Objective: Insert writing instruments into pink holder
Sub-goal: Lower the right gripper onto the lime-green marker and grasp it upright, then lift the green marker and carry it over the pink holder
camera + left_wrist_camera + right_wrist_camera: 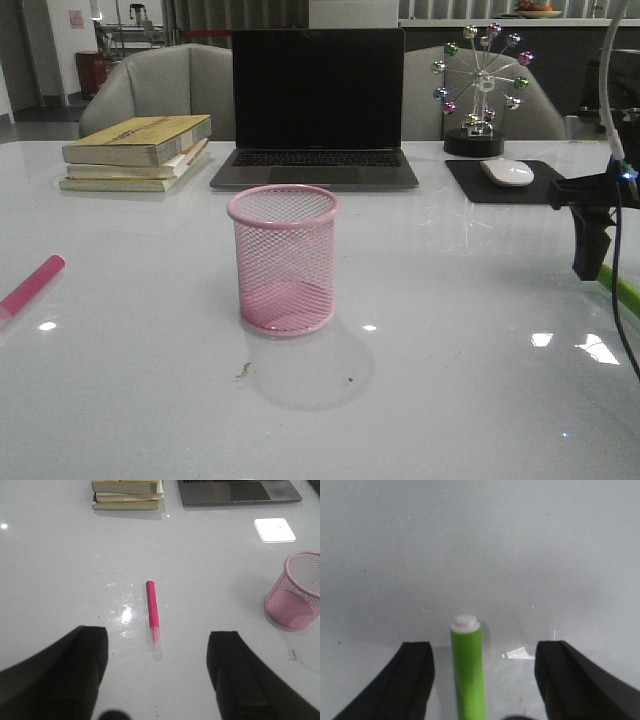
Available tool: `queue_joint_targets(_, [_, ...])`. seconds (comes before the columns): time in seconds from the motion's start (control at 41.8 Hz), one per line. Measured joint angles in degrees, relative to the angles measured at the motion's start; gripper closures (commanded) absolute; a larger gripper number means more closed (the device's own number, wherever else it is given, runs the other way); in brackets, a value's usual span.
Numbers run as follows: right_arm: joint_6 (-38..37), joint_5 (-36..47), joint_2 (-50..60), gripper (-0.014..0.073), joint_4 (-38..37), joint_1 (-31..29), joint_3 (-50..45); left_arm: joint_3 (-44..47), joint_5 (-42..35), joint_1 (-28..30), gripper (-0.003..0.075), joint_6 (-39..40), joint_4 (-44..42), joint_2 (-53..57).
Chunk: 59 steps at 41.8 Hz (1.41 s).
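The pink mesh holder point(285, 260) stands upright and empty mid-table; the left wrist view shows it off to one side point(298, 592). The magenta pen point(30, 287) lies flat at the table's left edge. In the left wrist view the magenta pen point(152, 607) lies just ahead of my open left gripper point(157, 665), its pale tip pointing towards the gap. The green pen point(620, 290) lies at the right edge under my right gripper point(592, 255). In the right wrist view the green pen point(468, 670) lies between the open right gripper's point(486, 652) fingers, touching neither.
A stack of books point(140, 150) lies at the back left, and an open laptop point(315, 110) stands behind the holder. A white mouse point(507, 172) rests on a black pad, with a ferris-wheel ornament point(482, 85) behind it. Grey chairs stand beyond the table.
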State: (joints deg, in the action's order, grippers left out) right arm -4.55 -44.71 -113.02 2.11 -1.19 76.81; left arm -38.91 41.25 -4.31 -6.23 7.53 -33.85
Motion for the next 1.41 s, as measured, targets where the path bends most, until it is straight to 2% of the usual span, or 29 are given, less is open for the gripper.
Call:
queue_joint_targets(0.359, [1.69,-2.38,-2.93,0.0060,0.00,0.00,2.77,0.00,0.00,0.00,0.0245,0.00,0.00,0.00])
queue_joint_targets(0.43, [1.92,-2.48,-2.92,0.0129,-0.11,0.00,2.93,0.00,0.00,0.00,0.0245,0.00,0.00,0.00])
queue_joint_targets(0.574, [1.91,-3.13,-3.01,0.0377,-0.23,0.00,3.31,0.00,0.00,0.00,0.0245,0.00,0.00,0.00])
queue_joint_targets(0.645, [1.91,-3.48,-3.01,0.0457,-0.12,0.00,3.43,0.00,0.00,0.00,0.0245,0.00,0.00,0.00])
queue_joint_targets(0.741, [1.91,-3.47,-3.01,0.0500,-0.03,0.00,3.53,0.00,0.00,0.00,0.0245,0.00,0.00,0.00])
queue_joint_targets(0.932, [1.95,-3.00,0.01,0.0501,0.22,0.25,2.64,0.00,0.00,0.00,0.0245,0.00,0.00,0.00])
queue_joint_targets(1.076, [2.21,2.93,8.38,0.0501,0.22,2.43,-2.64,0.00,0.00,0.00,0.0245,0.00,0.00,0.00])
queue_joint_targets(1.41, [2.47,30.59,33.51,0.0501,0.89,15.01,-20.56,0.00,0.00,0.00,0.0245,0.00,0.00,0.00])
